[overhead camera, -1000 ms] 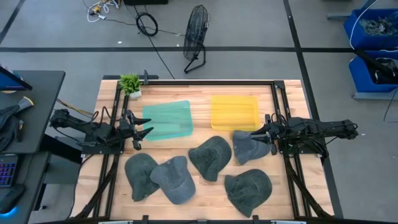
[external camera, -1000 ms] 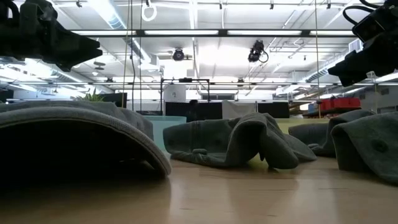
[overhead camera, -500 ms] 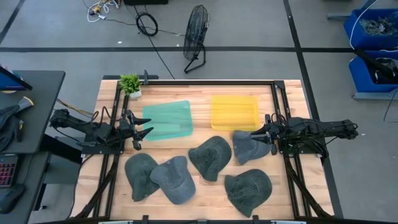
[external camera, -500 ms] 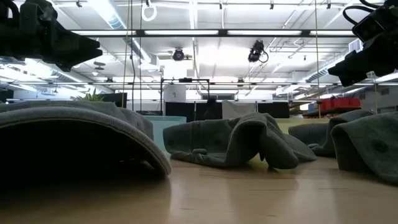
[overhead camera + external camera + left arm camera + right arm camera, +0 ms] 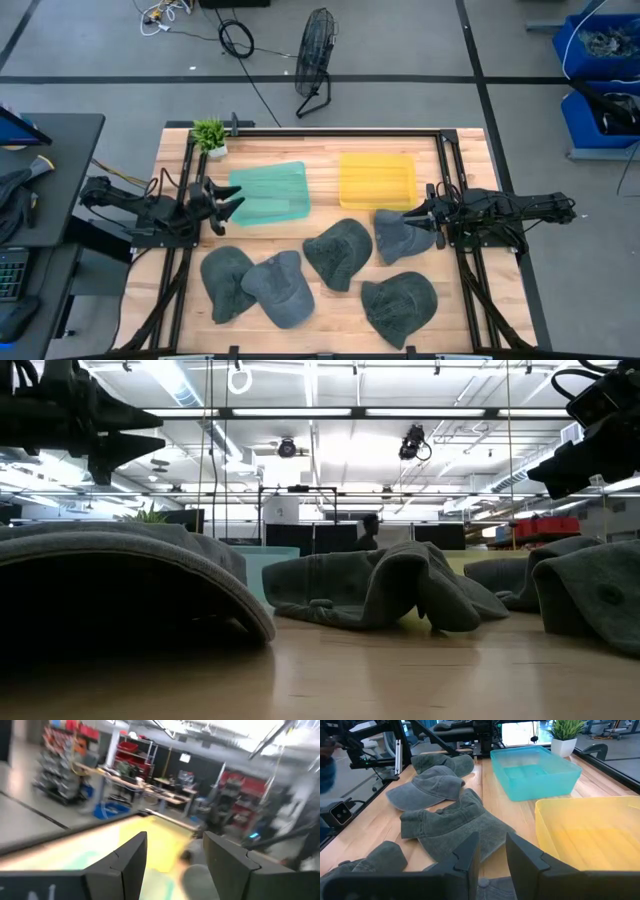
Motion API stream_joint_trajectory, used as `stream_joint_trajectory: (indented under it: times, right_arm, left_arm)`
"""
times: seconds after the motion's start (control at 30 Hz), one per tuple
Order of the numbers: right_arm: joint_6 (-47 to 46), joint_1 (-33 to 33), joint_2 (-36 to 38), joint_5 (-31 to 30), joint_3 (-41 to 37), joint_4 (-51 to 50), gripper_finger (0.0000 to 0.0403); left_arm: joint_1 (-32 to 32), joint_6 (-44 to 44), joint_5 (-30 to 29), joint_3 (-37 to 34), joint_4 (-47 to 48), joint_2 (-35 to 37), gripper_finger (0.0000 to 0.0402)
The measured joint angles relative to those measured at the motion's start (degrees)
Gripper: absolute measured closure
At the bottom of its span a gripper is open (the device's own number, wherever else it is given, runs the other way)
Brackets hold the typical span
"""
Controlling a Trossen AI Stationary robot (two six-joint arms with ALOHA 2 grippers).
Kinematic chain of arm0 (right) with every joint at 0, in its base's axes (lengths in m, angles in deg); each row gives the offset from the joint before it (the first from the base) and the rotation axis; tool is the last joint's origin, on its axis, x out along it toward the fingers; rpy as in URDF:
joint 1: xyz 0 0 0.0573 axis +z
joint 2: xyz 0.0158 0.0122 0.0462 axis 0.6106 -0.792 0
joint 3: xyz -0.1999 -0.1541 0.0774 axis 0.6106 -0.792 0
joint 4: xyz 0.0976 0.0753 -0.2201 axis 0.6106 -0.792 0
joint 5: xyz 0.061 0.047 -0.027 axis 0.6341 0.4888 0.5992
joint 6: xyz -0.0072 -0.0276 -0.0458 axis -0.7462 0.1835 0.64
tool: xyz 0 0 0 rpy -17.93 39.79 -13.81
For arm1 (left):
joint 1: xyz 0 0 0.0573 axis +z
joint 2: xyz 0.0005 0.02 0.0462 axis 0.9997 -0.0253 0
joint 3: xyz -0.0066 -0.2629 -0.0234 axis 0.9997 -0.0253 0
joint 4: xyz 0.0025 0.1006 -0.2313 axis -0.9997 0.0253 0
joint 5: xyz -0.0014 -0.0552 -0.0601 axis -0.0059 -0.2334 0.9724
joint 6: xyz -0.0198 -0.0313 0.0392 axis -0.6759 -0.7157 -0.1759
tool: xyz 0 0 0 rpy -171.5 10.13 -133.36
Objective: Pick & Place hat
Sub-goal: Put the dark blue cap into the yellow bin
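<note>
Several grey hats lie flat on the wooden table: one by my right gripper (image 5: 397,238), one at the middle (image 5: 338,253), and others along the near edge (image 5: 280,288) (image 5: 400,304). My left gripper (image 5: 230,207) is open and hangs in the air at the left edge of the teal bin (image 5: 270,193); it also shows in the left wrist view (image 5: 175,852). My right gripper (image 5: 417,220) is open and hovers above the right-hand hat's edge, with its fingers raised off the cloth (image 5: 492,837).
A yellow bin (image 5: 377,180) stands beside the teal bin on the far half of the table. A small potted plant (image 5: 209,134) sits at the far left corner. Black frame rails (image 5: 450,180) run along both sides. Bare wood shows between the bins and the hats.
My left gripper has risen a little and moved toward the table's far edge, tipping from a downward slant to nearly level. The right arm and the hats have stayed where they were.
</note>
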Motion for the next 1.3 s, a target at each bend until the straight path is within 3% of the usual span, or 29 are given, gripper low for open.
stream_joint_trajectory:
  times: [0.1,0.4,0.6,0.8,0.93,1.07,1.3]
  right_arm:
    - [0.0,-0.02,0.02,0.0,0.0,0.0,0.0303]
    - [-3.24,-0.02,0.0,0.07,-0.01,0.58,0.0303]
    - [-6.59,-0.01,0.02,-1.07,0.0,4.66,0.0303]
    - [-6.49,0.0,-0.07,-5.61,0.0,5.49,0.0303]
    - [-1.23,0.0,-0.11,-14.25,0.0,9.31,0.0303]
    - [-4.18,-0.04,-0.11,-23.71,0.02,13.32,0.0296]
    - [-8.59,-0.02,-2.16,-20.31,0.02,14.8,0.0233]
  left_arm:
    - [0.09,4.49,0.04,0.0,-0.01,-0.09,0.0204]
    - [0.11,6.29,0.21,0.19,-0.19,-0.09,0.0204]
    - [0.11,7.84,3.78,5.94,1.64,-0.3,0.0204]
    - [0.11,10.85,9.15,16.79,9.19,-6.11,0.0205]
    - [0.13,9.86,9.08,23.29,17.31,-12.84,0.0205]
    - [0.11,9.28,7.78,25.1,19.12,-18.73,0.0205]
    - [0.11,8.62,3.31,25.11,19.62,-24.16,0.0205]
